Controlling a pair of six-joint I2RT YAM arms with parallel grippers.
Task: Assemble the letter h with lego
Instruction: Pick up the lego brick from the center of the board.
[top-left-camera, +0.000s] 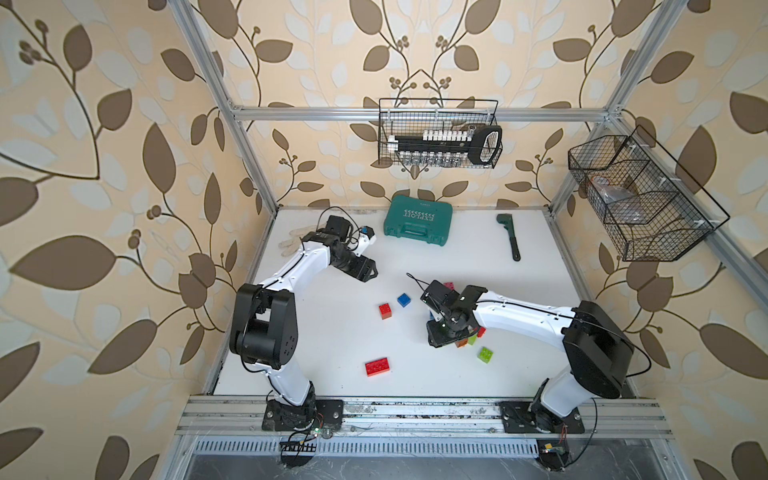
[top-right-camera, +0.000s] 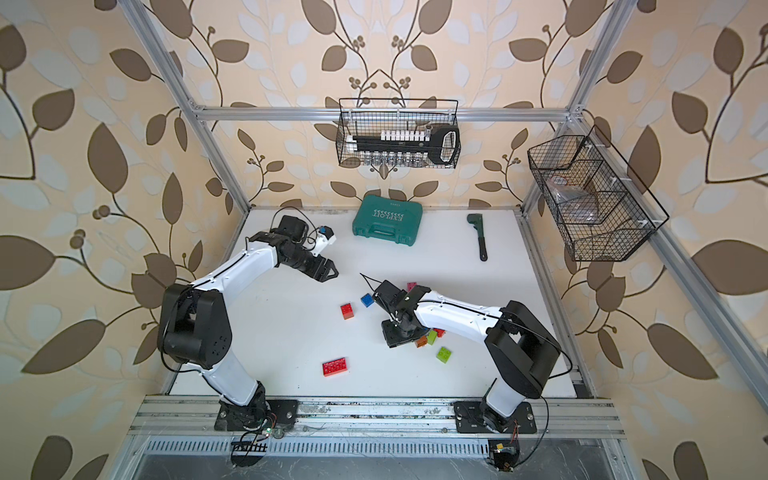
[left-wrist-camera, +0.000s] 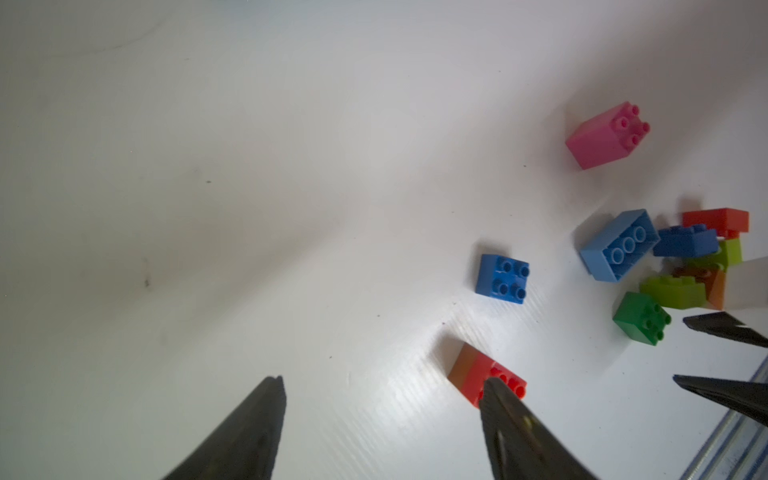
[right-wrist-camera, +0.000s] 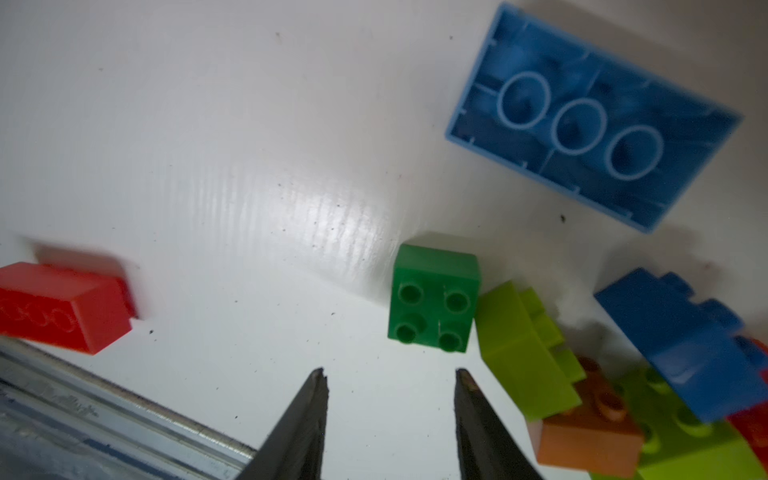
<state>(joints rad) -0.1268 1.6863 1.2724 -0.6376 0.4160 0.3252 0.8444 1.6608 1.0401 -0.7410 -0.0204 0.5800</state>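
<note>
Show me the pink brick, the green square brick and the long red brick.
pink brick (left-wrist-camera: 604, 137): left wrist view, on its smooth side face.
green square brick (right-wrist-camera: 433, 309): right wrist view, between its four studs.
long red brick (top-left-camera: 377, 366): in a top view, middle of its upward face.

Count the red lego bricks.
3: long red brick near the front edge; square red brick beside the lone blue brick; third red brick in the pile under the right arm. More may be hidden.
</note>
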